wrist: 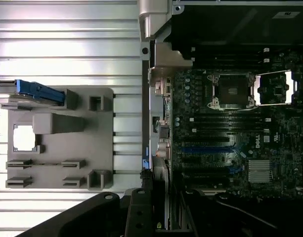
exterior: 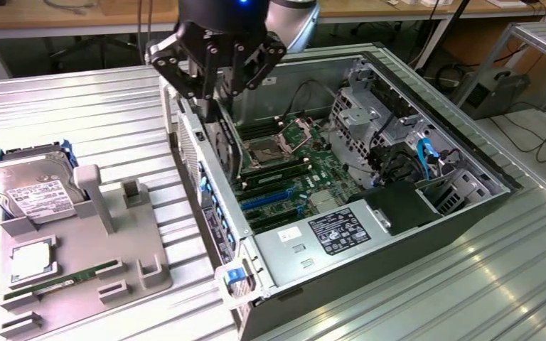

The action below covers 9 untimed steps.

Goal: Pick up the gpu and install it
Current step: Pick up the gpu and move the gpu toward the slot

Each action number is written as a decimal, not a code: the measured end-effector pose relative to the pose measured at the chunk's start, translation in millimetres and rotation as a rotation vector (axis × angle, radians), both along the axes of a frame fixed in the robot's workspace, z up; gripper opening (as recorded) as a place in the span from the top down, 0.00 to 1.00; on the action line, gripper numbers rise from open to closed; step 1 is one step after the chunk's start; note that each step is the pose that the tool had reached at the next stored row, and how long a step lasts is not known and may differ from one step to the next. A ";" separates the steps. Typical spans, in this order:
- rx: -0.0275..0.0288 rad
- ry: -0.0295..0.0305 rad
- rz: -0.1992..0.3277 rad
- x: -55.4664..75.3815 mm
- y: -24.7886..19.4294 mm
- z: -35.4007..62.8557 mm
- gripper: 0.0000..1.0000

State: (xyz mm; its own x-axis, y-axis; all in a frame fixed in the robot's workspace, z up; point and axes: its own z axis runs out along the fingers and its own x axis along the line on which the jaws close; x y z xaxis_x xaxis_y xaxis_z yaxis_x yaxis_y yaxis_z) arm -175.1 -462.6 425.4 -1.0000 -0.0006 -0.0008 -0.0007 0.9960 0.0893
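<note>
Ribbed steel bench [exterior: 93,114]: gripper [exterior: 214,98], fingers clamped on the gpu [exterior: 218,142], hangs inside the case [exterior: 415,78] (a misaligned bracket could snag the rear wall).

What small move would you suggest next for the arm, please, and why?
Probably a small sideways move, away from the rear wall: the gripper holds the gpu upright by the case's rear wall, above the motherboard, not yet seated in the blue slot.
</note>
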 end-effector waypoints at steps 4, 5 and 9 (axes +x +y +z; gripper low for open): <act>-0.0002 0.0013 0.000 24.1 0.6 -2.4 0.74; -0.0004 0.0014 0.000 29.1 1.3 -4.2 0.74; -0.0010 0.0016 0.000 49.6 5.7 -12.5 0.74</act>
